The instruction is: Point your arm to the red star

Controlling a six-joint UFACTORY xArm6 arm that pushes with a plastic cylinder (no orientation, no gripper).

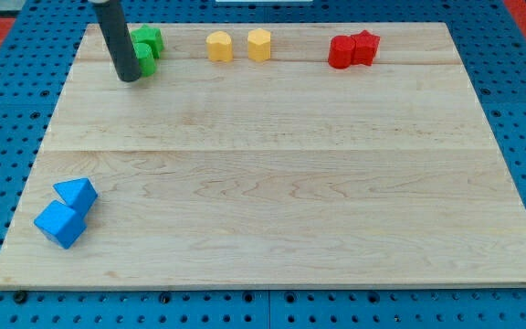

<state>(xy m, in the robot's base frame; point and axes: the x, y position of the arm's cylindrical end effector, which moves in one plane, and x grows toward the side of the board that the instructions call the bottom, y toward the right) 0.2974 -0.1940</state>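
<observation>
- My tip rests on the tabletop near the view's top left corner, at the lower end of the dark rod that comes down from the view's top edge
- There are no fingers on this arm, only the straight rod, so nothing is open, closed or gripping
- Just to the view's right of my tip sit two green blocks, touching each other: the upper green block and the lower green block, whose left side is partly hidden by the rod; their shapes are hard to make out
- Farther to the view's right along the top edge stand a yellow cylinder-like block and a yellow hexagonal block, close beside each other but apart
- The red star lies near the view's top right, touching a second red block on its left; it is well apart from my tip, with the yellow pair in between
- At the view's bottom left a blue triangular block touches a blue cube below it
</observation>
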